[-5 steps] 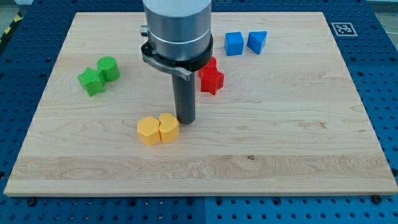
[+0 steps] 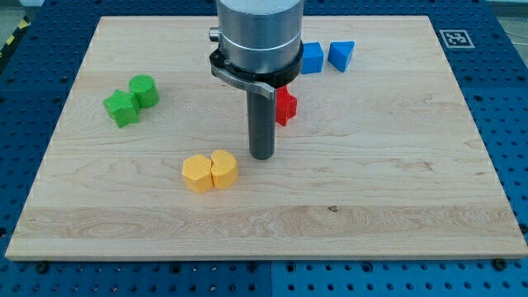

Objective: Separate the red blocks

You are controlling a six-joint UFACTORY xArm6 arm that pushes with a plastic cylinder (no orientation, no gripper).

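The red blocks [image 2: 285,106] sit near the board's middle top, mostly hidden behind my rod; only the right side of a star-like red block shows, so I cannot tell whether the two touch. My tip [image 2: 261,155] rests on the board just below and left of the red blocks, and to the right of the yellow pair.
Two yellow blocks [image 2: 209,172] touch each other left of my tip. Two green blocks [image 2: 132,99] sit at the view's left. A blue cube [image 2: 312,58] and a blue wedge-like block [image 2: 341,54] sit at the top. The wooden board's edge [image 2: 264,256] runs along the bottom.
My tip has moved to the right, away from the yellow blocks, and the rod now hides more of the red blocks. No block has visibly moved.
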